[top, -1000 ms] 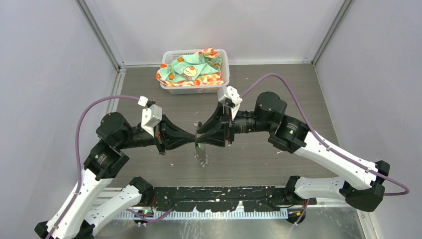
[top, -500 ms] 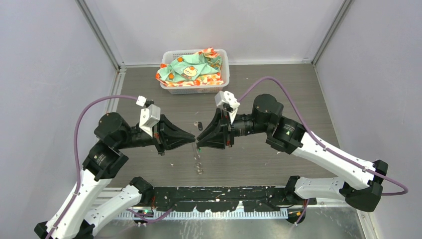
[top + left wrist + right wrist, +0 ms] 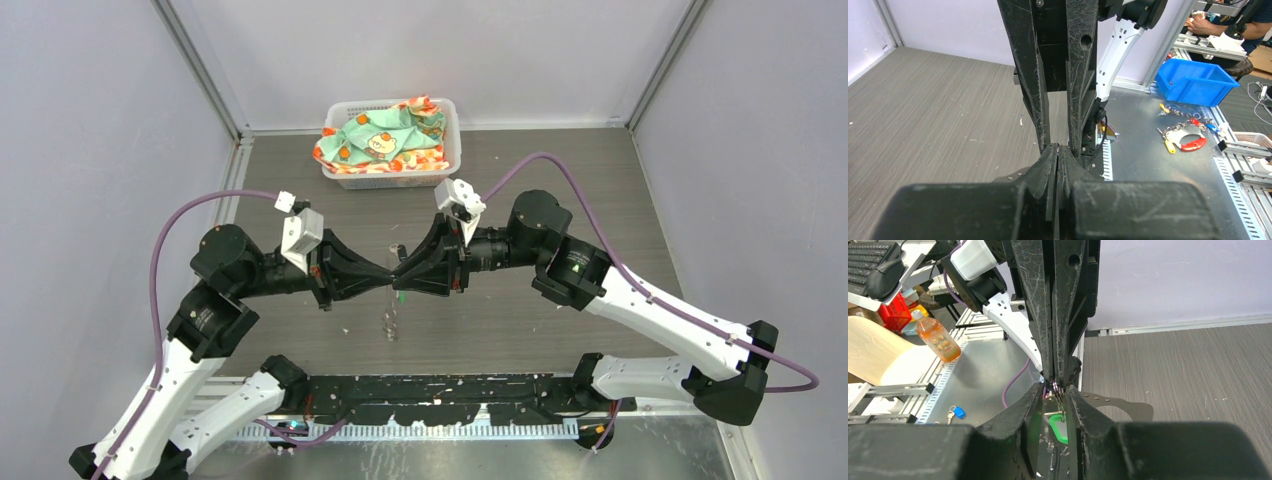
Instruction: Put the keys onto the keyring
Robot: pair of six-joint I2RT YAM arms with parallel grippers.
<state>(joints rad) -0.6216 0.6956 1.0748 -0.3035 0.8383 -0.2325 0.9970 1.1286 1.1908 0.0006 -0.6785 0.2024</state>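
Above the middle of the grey tabletop [image 3: 620, 170], a thin silver-grey beaded keyring [image 3: 390, 322] dangles from the clamped black left gripper [image 3: 1058, 152], steadied for threading. The black right gripper [image 3: 1055, 395] meets it tip to tip, jaws slightly apart around the green-headed key [image 3: 1059, 436]; whether it grips is unclear. A white basket [image 3: 455, 125] sits at the far edge.
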